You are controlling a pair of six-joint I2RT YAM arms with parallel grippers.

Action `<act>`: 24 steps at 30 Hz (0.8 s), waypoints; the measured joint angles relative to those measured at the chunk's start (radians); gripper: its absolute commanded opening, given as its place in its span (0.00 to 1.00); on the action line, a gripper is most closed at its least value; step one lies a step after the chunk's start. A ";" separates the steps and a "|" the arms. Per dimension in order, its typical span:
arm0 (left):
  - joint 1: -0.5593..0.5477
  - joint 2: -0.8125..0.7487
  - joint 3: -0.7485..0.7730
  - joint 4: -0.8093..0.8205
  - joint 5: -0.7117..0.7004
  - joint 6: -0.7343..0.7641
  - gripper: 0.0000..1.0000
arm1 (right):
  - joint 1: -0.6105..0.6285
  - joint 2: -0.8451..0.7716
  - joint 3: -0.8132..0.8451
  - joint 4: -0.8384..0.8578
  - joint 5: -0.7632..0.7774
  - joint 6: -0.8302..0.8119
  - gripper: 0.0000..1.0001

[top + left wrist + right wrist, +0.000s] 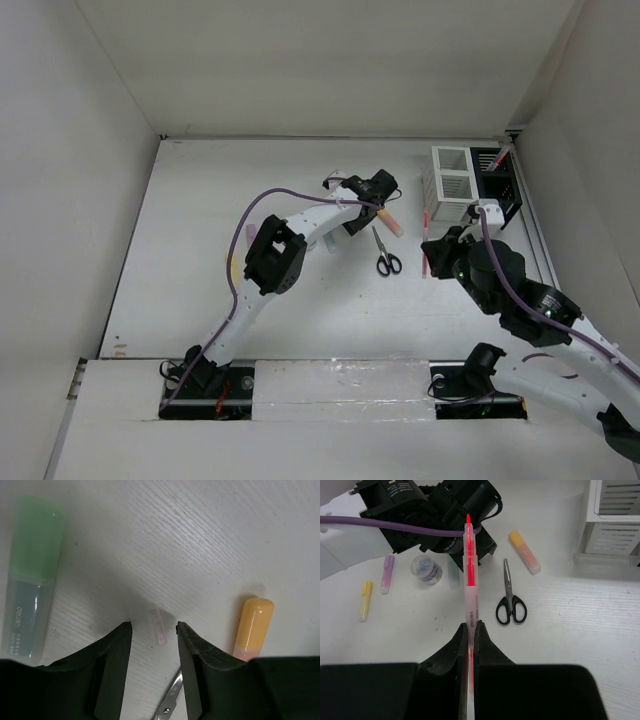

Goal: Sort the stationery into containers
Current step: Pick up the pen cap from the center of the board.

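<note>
Pen, red, is gripped by the right claw near the white organizer; it should be stood upright over it before release. Left claw is spread open.

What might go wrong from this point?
The right tool pinches the red pen around its middle, so it may swivel or catch the white organizer rim. The left tool straddles a tiny clear piece that may slip out. The pen tip points toward the left arm; they may collide.
</note>
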 measured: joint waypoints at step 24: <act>0.019 0.011 -0.005 0.039 0.007 0.024 0.00 | 0.001 -0.058 -0.013 0.023 -0.011 -0.001 0.00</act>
